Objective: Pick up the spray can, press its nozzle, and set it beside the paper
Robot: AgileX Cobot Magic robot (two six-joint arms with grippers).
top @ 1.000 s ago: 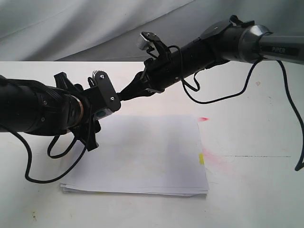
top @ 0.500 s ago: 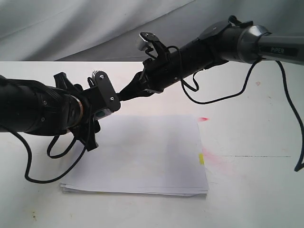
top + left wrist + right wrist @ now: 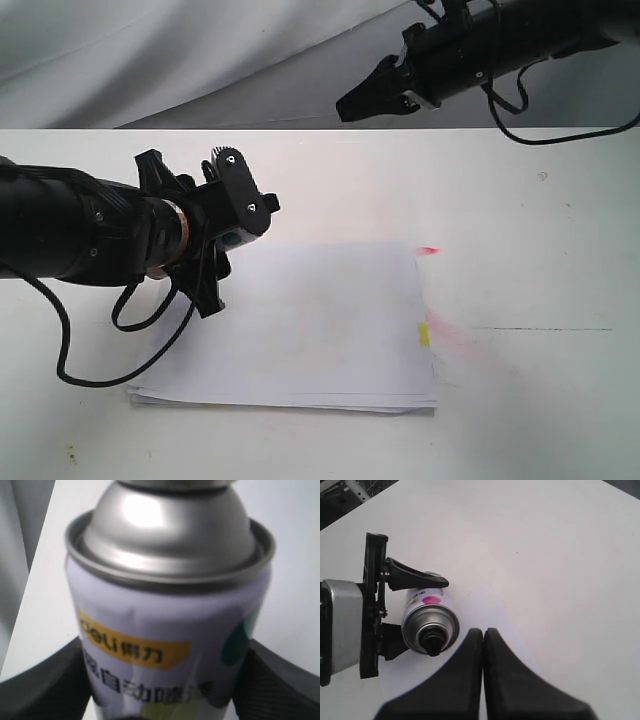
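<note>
Near table edge, paper (image 3: 310, 330): 1 white stack, flat, yellow mark on right side.
Left gripper (image 3: 235, 235): clamped on spray can (image 3: 427, 615), aloft over paper's far left corner; black nozzle (image 3: 431, 641) showing.
Right gripper (image 3: 350, 105): tips pressed together, high above far edge.

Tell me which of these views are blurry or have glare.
Left wrist view: the spray can fills the frame, softly blurred, with glare on its silver dome. Right wrist view: the nozzle is sharp, the right gripper a dark foreground shape. Exterior view: even light, the paper nearly washed out.
</note>
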